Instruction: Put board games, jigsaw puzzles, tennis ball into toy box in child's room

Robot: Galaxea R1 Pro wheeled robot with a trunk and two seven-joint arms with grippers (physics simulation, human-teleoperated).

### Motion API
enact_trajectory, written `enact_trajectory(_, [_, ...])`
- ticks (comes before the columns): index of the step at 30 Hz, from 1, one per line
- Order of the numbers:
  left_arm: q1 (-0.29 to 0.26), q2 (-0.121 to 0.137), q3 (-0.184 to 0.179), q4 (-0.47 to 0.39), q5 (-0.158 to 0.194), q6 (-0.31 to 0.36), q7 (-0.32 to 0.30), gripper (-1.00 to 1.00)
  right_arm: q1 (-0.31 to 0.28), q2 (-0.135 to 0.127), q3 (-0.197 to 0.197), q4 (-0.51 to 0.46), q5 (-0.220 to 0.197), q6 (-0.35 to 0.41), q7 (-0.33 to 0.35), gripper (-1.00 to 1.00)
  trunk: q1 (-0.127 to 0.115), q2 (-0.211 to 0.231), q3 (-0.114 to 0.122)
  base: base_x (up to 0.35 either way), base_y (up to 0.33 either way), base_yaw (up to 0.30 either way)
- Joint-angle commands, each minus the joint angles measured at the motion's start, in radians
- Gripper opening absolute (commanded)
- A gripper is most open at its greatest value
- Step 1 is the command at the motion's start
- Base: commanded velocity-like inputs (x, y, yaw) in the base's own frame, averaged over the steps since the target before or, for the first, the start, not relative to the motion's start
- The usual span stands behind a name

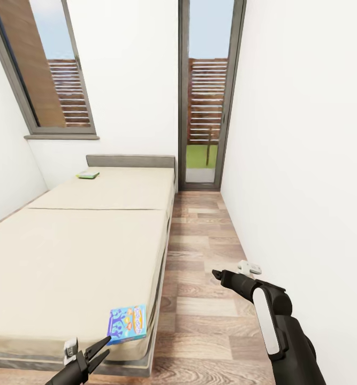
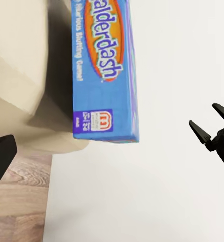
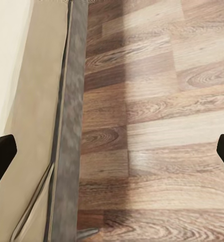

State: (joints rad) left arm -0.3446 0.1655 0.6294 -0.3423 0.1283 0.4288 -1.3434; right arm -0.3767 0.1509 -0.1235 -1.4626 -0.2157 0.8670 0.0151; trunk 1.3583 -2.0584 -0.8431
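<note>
A: Where's our target? We've got the blue board game [image 1: 127, 323] at the near corner of the bed [image 1: 82, 251], overhanging the mattress edge a bit.

B: And our left end effector [image 1: 97, 350]?

A: Low, just beside the box, fingers spread open, nothing in them. Box sits up and slightly right of the fingertips in the head view. Looks close but apart, no contact we can confirm.

B: Long axis?

A: Roughly along the bed's length, short printed end facing us. In the left wrist view the blue board game [image 2: 105, 70] runs away from the camera, its near end about centred between the fingers. So we judge the next move needs no sideways shift before closing.

B: Right arm?

A: Right end effector [image 1: 217, 276] is over the wood floor [image 1: 205, 230] in the aisle, well apart from the box. Wrist view shows its finger tips wide apart, empty, with bed frame and planks below. Left is clearly the nearer one.

B: Other toys?

A: A green board game [image 1: 88, 174] lies flat far up by the headboard [image 1: 130, 160]. Still to fetch, we'd say.
</note>
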Motion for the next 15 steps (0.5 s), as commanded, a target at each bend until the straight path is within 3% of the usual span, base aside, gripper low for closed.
enact_trajectory(1, [-0.001, 0.000, 0.002, 0.000, 0.001, 0.010, -0.003, 1.00, -0.001, 0.001, -0.002, -0.001, -0.002, 0.005, 0.002, 1.00, 0.000, 0.000, -0.001, 0.076, -0.052, 0.000])
enact_trajectory(15, [-0.001, -0.001, 0.003, 0.000, 0.001, 0.008, -0.003, 1.00, -0.001, 0.001, -0.002, -0.001, -0.002, 0.005, 0.002, 1.00, 0.000, 0.000, -0.001, 0.015, -0.010, 0.000])
